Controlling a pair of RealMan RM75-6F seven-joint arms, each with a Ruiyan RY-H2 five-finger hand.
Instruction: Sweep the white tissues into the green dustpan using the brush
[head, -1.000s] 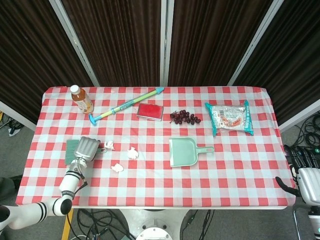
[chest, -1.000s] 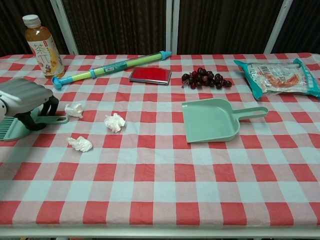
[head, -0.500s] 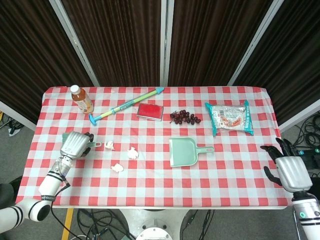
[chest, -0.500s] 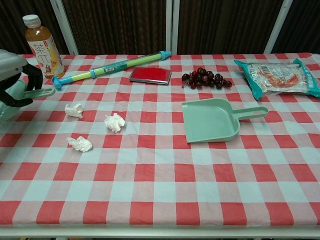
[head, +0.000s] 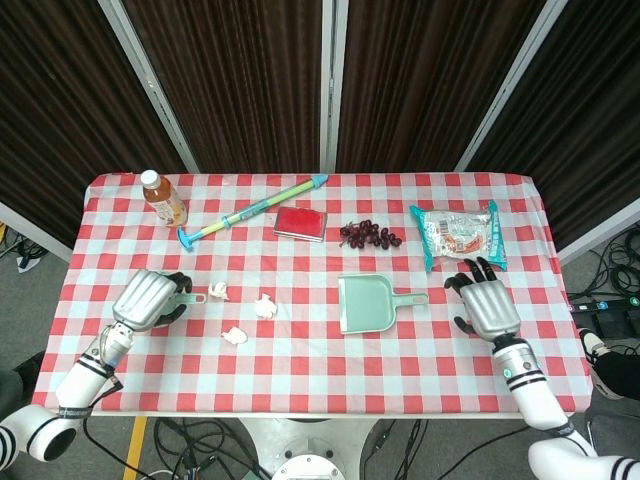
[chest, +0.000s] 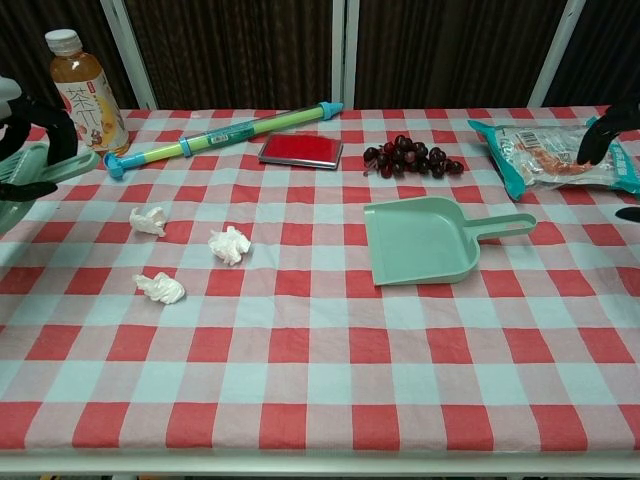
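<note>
While my left hand (head: 148, 298) grips the brush (head: 190, 297), the tissues (head: 264, 306) lie toward 3 o'clock, the dustpan (head: 366, 303) beyond; my right hand (head: 487, 306) hovers empty, fingers spread.

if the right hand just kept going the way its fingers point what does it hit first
Most likely the snack packet. The right hand lies open, fingers toward the table's far side, their tips just short of the packet's near edge. The hand's height is unclear, so it might pass over.
</note>
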